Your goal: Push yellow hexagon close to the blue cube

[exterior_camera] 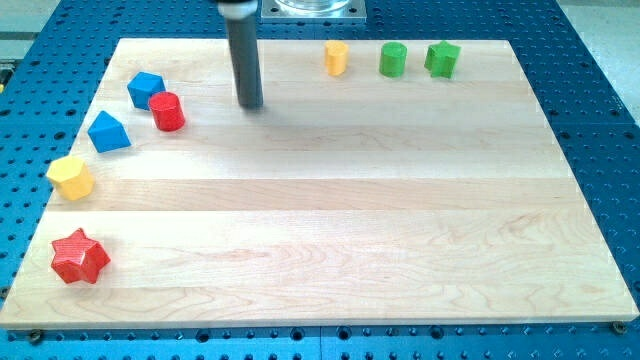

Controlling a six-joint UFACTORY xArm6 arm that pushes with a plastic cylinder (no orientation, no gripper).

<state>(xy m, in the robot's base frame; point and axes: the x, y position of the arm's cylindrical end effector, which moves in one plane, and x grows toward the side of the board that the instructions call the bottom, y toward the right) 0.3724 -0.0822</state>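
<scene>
Nearest the view's bottom edge sits a red star-shaped block [79, 257], far below and to the view's left of my tip [250, 104]. No jaws on this arm: it ends in a plain dark rod, so nothing opens, closes or grips. Rod stands upright, tip resting on the pale wooden worktop [350, 220] near the view's top, touching no block.

Yellow hexagonal block [71, 177] lies near the worktop's left edge, well to the view's left of the tip and lower. Two blue blocks are present: one blue cube-like block [146, 89] left of the tip at about tip height, just beside a red cylinder [167, 111]; whether they touch cannot be told. The other blue block [108, 132], wedge-like in shape, sits between that pair and the yellow hexagon, near the hexagon but apart from it.

Right of the tip, along the top edge: a small orange-yellow block [336, 58], a green cylinder [393, 60], and a green angular block [442, 59], each apart from the others.
</scene>
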